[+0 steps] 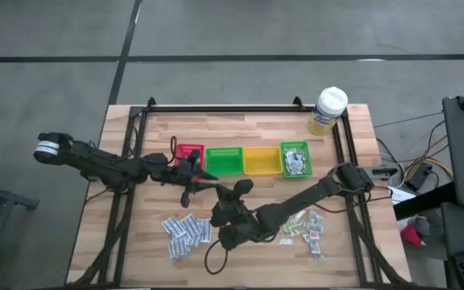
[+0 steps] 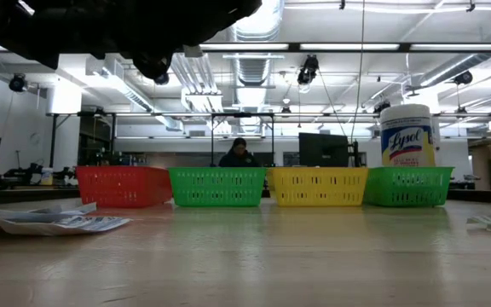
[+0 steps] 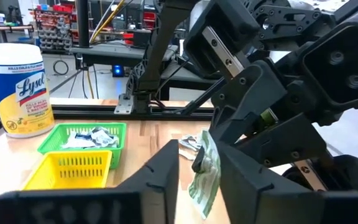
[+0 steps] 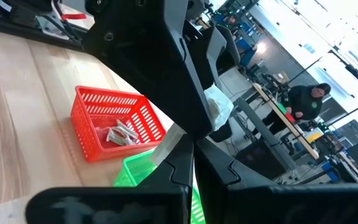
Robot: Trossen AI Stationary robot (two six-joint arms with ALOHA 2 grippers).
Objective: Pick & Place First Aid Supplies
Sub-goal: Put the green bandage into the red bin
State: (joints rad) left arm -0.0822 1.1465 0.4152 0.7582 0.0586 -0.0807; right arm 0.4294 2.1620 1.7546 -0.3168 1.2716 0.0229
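Wooden table [image 1: 240,258] under a bright workshop hall, with a seated person far behind, seen in the low view. At the back of the wood, four small bins in a row: red bin [image 1: 188,153], green bin [image 1: 223,161], yellow bin [image 1: 262,160], second green bin [image 1: 295,159]. Beside that last one, at the far corner, a wipes tub [image 1: 329,109]. Near the front edge, two loose piles of sachets [image 1: 187,230], one to the left and one to the right.

Meeting over the middle of the table, both arms. Right gripper [image 3: 199,163] pressed fully together on one pale green sachet [image 3: 207,177], held by its upper edge and hanging free in the air, well above the wood. Left gripper [image 3: 199,152] set around this sachet with fingers [image 3: 160,180] apart, one on each side, not touching it as far as can be seen. Looks like a hand-over between the arms, not yet finished.

Possible trouble from here:
- Thin, soft sachet: may bend away or fold if caught only at its loose lower end, then slip out.
- Too early release on the right, before a firm pinch on the left: fall onto the table, away from any bin.
- Very close fingers of two arms: risk of knocking together and pulling the sachet askew.
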